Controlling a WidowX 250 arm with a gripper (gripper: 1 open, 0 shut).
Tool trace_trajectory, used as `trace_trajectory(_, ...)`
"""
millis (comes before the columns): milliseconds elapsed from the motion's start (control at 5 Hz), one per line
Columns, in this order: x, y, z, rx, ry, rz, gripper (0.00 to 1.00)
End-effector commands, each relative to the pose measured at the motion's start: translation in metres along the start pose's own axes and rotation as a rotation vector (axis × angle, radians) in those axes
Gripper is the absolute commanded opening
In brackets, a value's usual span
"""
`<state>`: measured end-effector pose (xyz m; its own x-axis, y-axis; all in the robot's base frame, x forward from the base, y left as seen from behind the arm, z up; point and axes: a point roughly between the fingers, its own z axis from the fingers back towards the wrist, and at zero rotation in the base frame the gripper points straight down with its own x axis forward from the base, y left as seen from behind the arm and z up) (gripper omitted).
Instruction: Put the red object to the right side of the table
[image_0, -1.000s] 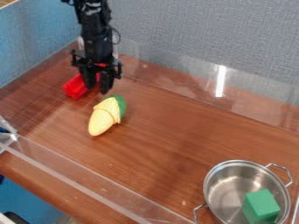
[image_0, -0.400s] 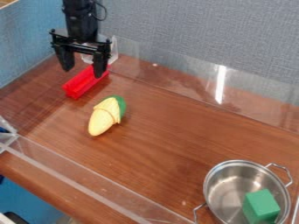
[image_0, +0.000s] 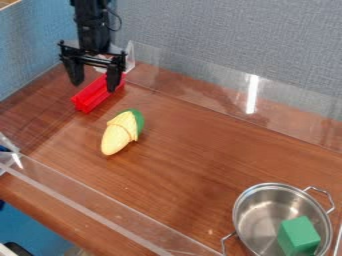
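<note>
End effector: black fingers (image_0: 76, 79) spread wide, holding nothing; it hangs over the far end of the red block (image_0: 96, 95)
Red block: on the surface (image_0: 187, 155), toward the far left of the view
Yellow-green toy (image_0: 122, 132): nearer the camera than the block, apart from it
Metal pot (image_0: 241, 207): near right of the view, green cube (image_0: 298, 237) inside
Done: no grip on the block; no placement can be confirmed
Left: if "right" means the view's right, the whole pick and carry
Change: the end effector covered much of the block a second ago; now more red shows, the block seemingly unmoved
</note>
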<state>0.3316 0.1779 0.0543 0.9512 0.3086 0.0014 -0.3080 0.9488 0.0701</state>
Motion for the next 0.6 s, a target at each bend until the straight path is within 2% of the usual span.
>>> trace_trajectory(0, 0.0134, 0.0079, 0.0126, 0.020, -0.051, 0.072, 1.00)
trace_trajectory(200, 0.0113, 0.0055, 0.0078, 0.019, -0.034, 0.080, 1.00)
trace_trajectory(400, 0.0085, 0.0035, 0.0070, 0.008, -0.026, 0.090, 0.00)
